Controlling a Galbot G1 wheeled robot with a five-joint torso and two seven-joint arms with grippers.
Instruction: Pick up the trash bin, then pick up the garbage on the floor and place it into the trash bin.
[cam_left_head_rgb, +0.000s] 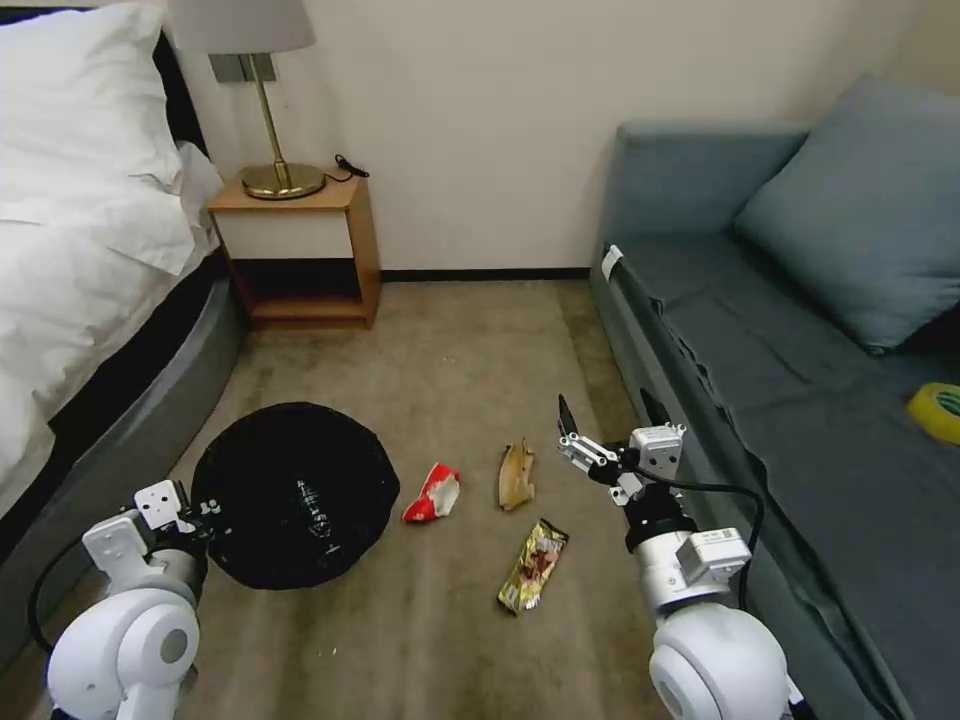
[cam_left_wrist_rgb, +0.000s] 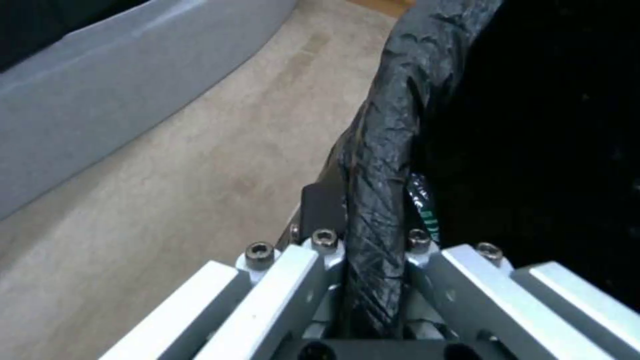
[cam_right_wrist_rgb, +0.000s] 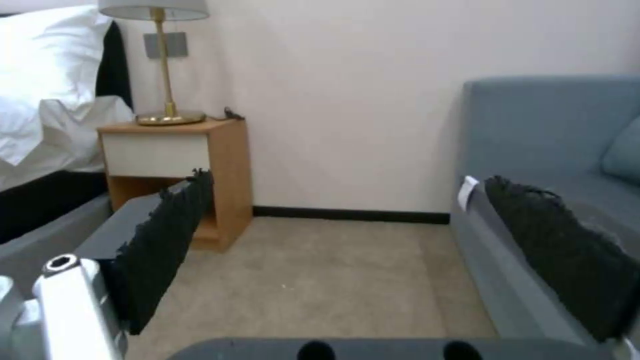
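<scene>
1. My left gripper (cam_left_wrist_rgb: 373, 270) is clamped on the rim of the trash bin (cam_left_head_rgb: 295, 495); in the left wrist view the crinkled black bag at the rim runs between my two fingers (cam_left_wrist_rgb: 320, 210), one outside the wall, one inside.
2. In the head view that gripper (cam_left_head_rgb: 205, 515) sits at the lower left of the frame, touching the bin's left edge; the bin is held upright off the carpet (cam_left_head_rgb: 440, 340), mouth up, its black liner dark inside; a clear bottle (cam_left_head_rgb: 312, 508) with a green label lies in the bin.
3. My right gripper (cam_left_head_rgb: 610, 425) hangs at centre right of the head view, above the floor, jaws spread wide and holding nothing; the right wrist view shows its two dark pads (cam_right_wrist_rgb: 167, 240) far apart with bare carpet between them.
4. Three pieces of garbage lie on the carpet between my grippers: the red-and-white wrapper (cam_left_head_rgb: 433, 493) just right of the bin; the tan-brown peel scrap (cam_left_head_rgb: 516, 476) beside it, near the tip of my right gripper; the gold-brown snack wrapper (cam_left_head_rgb: 534, 565) lower, towards the bottom centre.
5. Further out: the bed (cam_left_head_rgb: 70, 250) fills the left edge; the nightstand (cam_left_head_rgb: 300, 240) with a brass lamp (cam_left_head_rgb: 275, 120) stands at upper left; the grey-blue sofa (cam_left_head_rgb: 800, 330) runs down the right, a yellow tape roll (cam_left_head_rgb: 938, 410) on its seat at the far right edge.
</scene>
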